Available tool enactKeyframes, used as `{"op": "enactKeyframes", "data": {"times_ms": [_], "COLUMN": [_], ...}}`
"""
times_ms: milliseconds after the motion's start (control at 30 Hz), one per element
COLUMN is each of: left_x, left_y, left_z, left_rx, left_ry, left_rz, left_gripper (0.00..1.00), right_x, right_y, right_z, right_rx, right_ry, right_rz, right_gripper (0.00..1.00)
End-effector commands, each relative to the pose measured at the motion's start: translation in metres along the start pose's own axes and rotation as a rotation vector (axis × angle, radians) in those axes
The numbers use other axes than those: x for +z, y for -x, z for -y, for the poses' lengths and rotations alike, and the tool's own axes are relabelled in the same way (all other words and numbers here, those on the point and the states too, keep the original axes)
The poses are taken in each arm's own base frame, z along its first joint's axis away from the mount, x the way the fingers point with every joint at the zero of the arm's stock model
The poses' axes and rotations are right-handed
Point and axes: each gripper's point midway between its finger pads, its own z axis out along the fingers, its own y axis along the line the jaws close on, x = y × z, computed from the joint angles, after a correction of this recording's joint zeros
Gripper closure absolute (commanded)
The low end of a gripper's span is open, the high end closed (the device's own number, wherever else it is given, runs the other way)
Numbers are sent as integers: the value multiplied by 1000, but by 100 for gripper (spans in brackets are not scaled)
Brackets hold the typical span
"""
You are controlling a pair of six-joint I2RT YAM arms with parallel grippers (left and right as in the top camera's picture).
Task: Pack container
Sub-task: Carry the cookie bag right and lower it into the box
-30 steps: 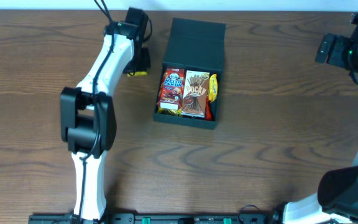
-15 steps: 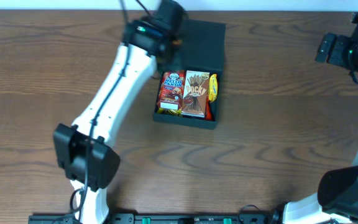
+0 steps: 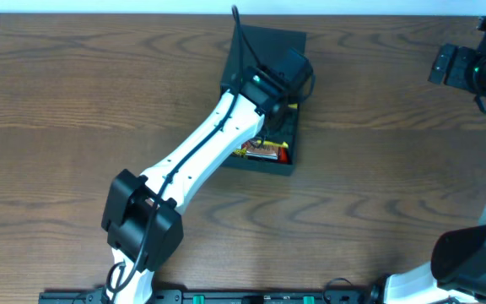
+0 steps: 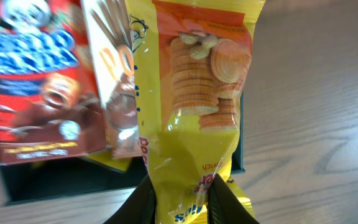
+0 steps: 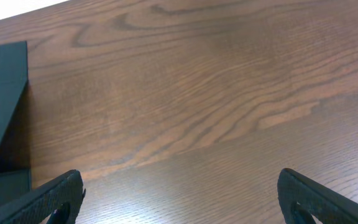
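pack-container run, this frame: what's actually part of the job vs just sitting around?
In the job:
- container
- yellow cracker packet, pinched by the left gripper over the container
- Hello Panda box and Pocky box, lying inside the container

Just there:
- right gripper, open, holding nothing
- wood table

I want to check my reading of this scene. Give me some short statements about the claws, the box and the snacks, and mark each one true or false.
1. The left claw is shut on a yellow packet. True.
2. The right claw holds a snack. False: it is open and holds nothing.
3. The box is closed. False: its lid is open and snacks show inside.
4. A red packet lies in the box. True.
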Motion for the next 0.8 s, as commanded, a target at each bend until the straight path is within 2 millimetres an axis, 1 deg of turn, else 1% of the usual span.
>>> {"op": "enactKeyframes", "data": {"times_ms": [0, 133, 233, 333, 400, 467, 500, 533, 600, 767], "left_x": [11, 17, 28, 37, 43, 46, 47, 47, 47, 42], "left_y": [-11, -13, -17, -19, -19, -20, -20, -20, -19, -15], "left_z": [8, 10, 8, 7, 8, 11, 13, 15, 16, 15], "left_rx": [4, 14, 13, 3, -2, -1, 0, 0, 1, -6], "left_ry": [-12, -10, -8, -9, -18, -41, -54, -63, -69, -73], "left_rz": [-42, -39, -47, -46, -38, -42, -45, -46, -45, -34], "left_gripper": [90, 87, 84, 77, 65, 47, 42, 39, 38, 45], "right_x": [-17, -17, -17, -17, -17, -17, -17, -17, -17, -17], "right_y": [11, 11, 10, 10, 10, 10, 10, 10, 10, 10], "right_z": [2, 2, 2, 2, 2, 2, 2, 2, 2, 2], "right_rx": [-6, -6, -6, -6, -6, -6, -6, -6, -6, -6], "right_ry": [0, 0, 0, 0, 0, 1, 0, 0, 0, 0], "right_rz": [51, 51, 47, 47, 47, 47, 47, 47, 47, 47], "right_gripper": [1, 1, 1, 1, 1, 1, 1, 1, 1, 1]}}
